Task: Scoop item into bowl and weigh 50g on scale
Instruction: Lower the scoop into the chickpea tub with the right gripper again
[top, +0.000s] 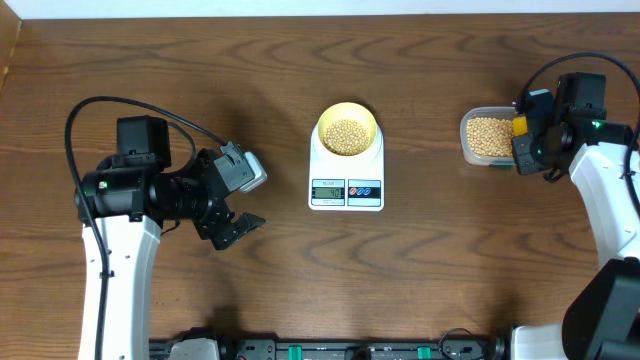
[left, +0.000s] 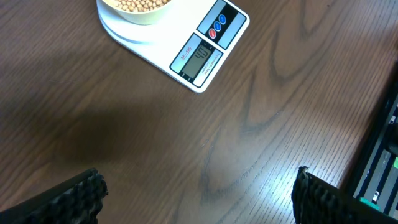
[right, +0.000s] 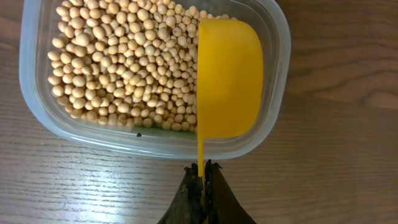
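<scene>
the bowl (top: 347, 107) of beans (top: 347, 137) sits on the scale (top: 346, 190). the right gripper (right: 203, 177) is clamped on the handle of a yellow scoop (right: 229, 78), held over one end of a clear tub (right: 34, 99) of more beans. the left gripper (top: 243, 200) hangs wide open and empty, well left of the scale.

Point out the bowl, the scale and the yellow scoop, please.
bowl (top: 347, 109): overhead view, on its upper rim.
scale (top: 346, 191): overhead view, on its front panel.
yellow scoop (right: 229, 74): right wrist view, on its cup.
</scene>
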